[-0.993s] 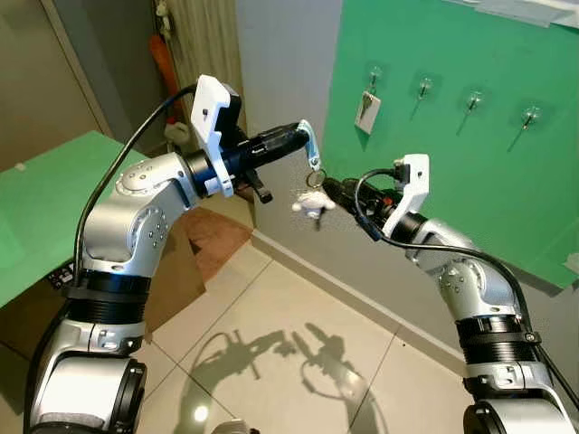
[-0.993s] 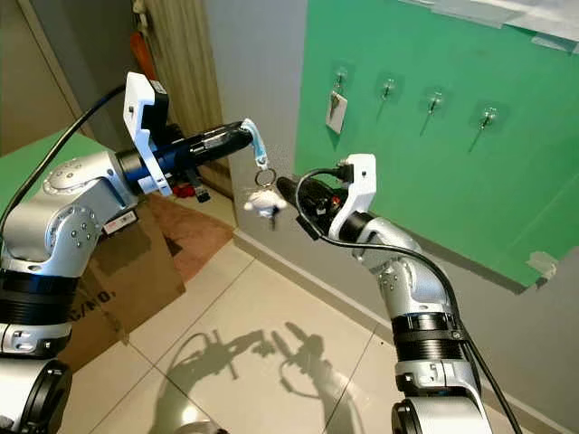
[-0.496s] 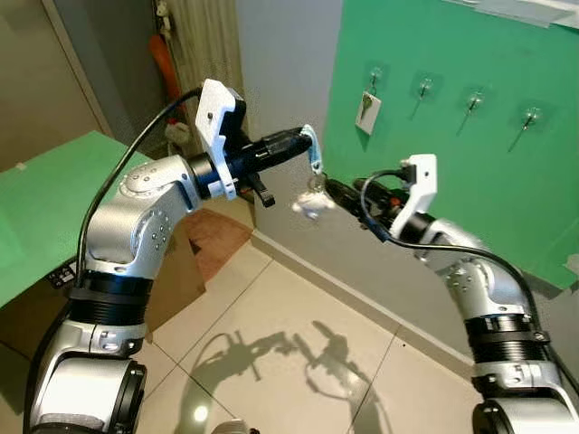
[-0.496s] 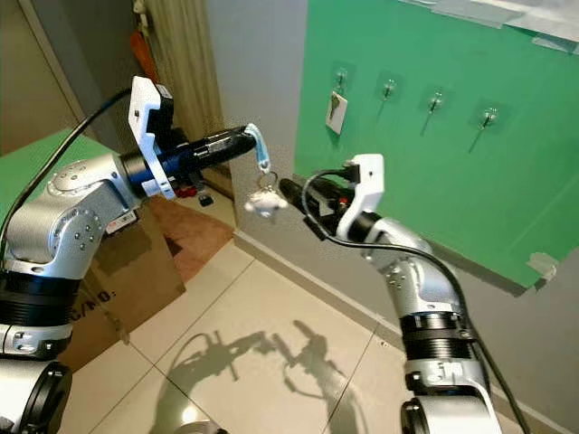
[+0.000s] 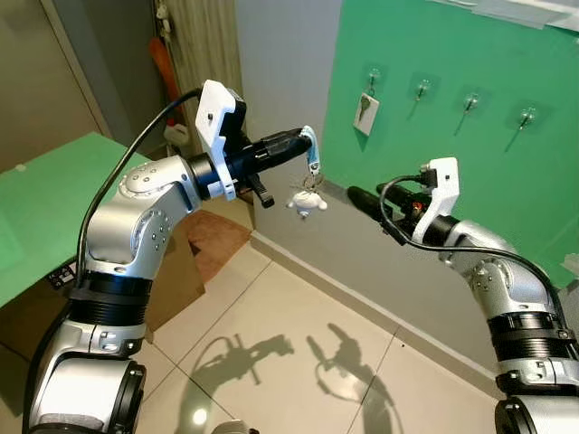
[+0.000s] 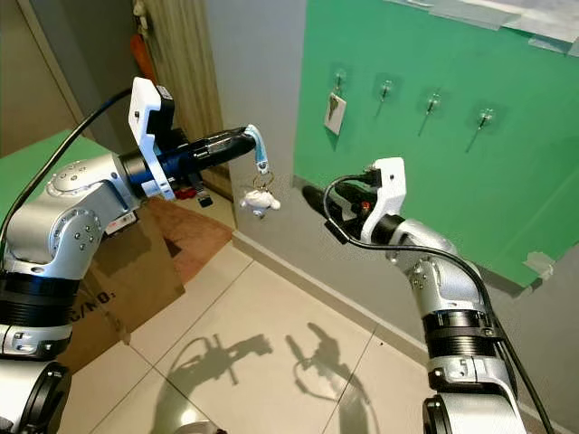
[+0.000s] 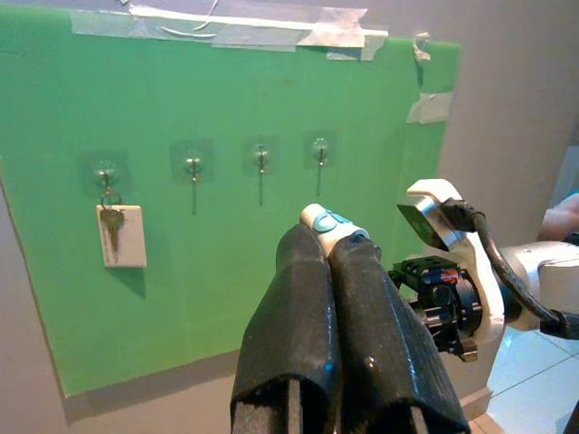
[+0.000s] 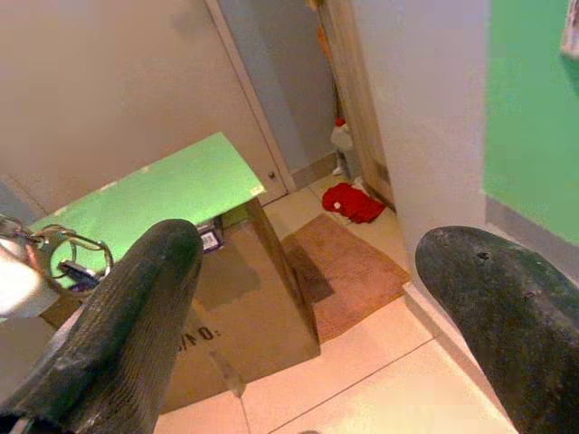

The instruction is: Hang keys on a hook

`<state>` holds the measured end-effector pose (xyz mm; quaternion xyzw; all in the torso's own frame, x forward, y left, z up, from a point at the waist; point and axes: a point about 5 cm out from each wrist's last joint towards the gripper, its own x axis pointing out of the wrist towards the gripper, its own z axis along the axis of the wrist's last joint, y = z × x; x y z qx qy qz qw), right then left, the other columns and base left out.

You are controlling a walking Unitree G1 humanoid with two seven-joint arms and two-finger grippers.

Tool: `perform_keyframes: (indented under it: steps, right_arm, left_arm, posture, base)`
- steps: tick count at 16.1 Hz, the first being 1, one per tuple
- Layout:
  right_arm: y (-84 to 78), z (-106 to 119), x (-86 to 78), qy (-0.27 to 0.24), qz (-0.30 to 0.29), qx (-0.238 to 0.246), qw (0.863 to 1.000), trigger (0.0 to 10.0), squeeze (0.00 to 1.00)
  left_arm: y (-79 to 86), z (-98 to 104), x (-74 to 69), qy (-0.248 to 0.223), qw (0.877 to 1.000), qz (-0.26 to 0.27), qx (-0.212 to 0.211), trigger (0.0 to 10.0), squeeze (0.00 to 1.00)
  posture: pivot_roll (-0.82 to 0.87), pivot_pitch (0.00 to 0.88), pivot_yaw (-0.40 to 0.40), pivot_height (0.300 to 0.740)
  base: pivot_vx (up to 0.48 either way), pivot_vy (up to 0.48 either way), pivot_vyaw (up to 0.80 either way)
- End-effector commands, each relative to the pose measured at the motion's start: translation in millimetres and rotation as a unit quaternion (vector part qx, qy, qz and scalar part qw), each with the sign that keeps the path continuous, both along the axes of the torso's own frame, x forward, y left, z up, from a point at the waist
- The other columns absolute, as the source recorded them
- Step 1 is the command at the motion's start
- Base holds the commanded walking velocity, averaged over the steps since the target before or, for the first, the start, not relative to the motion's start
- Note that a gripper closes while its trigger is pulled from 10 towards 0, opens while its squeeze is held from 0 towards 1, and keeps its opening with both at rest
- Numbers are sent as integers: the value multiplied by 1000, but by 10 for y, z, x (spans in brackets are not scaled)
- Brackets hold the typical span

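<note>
Hanging from the left gripper (image 5: 306,140) is the key bunch (image 5: 308,194): a light blue strap (image 5: 312,154) is pinched between the two closed fingers, and a ring with a small white plush charm dangles below it in mid-air. The right gripper (image 5: 357,197) is held just beside the keys, not touching them; its fingers (image 8: 136,307) are spread wide apart and hold nothing. Behind both arms a green board (image 5: 507,172) is taped to the grey wall and carries a row of four clear hooks (image 7: 261,155). The leftmost hook (image 5: 372,74) already bears a key with a white tag (image 5: 365,112). The other three are bare.
</note>
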<state>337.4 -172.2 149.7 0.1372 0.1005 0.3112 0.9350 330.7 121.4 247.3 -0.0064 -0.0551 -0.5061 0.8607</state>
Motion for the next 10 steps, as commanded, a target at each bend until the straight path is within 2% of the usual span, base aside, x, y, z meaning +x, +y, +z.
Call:
perform_keyframes:
  steps: [1, 6, 10]
  right_arm:
    - [-5, 85, -3, -17, 12, 0, 1000, 10000, 0]
    - [38, 123, -146, -18, 71, -4, 997, 10000, 0]
    - [-28, 153, -163, -22, 73, -8, 997, 10000, 0]
  left_arm:
    - [7, 0, 2, -6, 1000, 0, 10, 0, 0]
    - [22, -25, 12, -4, 1000, 4, 15, 0, 0]
    - [36, -38, 15, -4, 1000, 6, 19, 0, 0]
  posture:
    - [49, 0, -3, 740]
    - [48, 0, -7, 740]
    - [45, 0, -5, 740]
  base:
    - [0, 0, 0]
    - [0, 0, 0]
    - [0, 0, 0]
